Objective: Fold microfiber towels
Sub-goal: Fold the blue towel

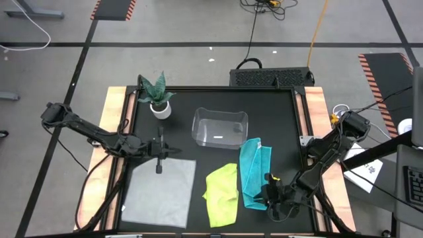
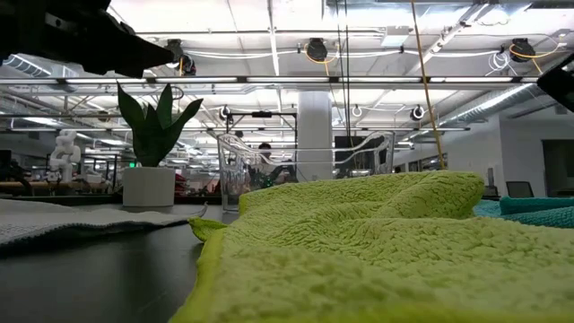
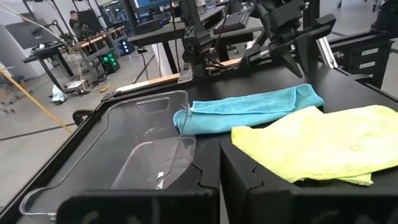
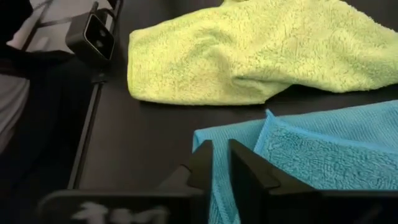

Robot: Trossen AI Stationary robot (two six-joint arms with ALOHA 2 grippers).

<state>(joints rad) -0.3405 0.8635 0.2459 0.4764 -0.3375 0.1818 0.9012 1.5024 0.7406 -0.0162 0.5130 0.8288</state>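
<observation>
High view: clear plastic bin [image 1: 219, 127] and potted plant [image 1: 157, 96] stand behind grey [image 1: 158, 192], yellow-green [image 1: 223, 193] and teal towels [image 1: 253, 172]; left hand [image 1: 159, 158] clenched, empty; right hand [image 4: 219, 163] slightly open over the teal towel's edge

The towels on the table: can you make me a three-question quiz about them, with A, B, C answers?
1. What sits between the grey towel and the teal towel?
A. the yellow-green towel
B. the plant
C. a cup

2. How many towels are on the table?
A. one
B. three
C. five

3. How does the grey towel lie?
A. rolled up
B. inside the bin
C. spread flat

Answers:
1 A, the yellow-green one lies in the middle.
2 B, one grey, one yellow-green, one teal.
3 C, it lies open as a flat square under the left gripper.
</observation>
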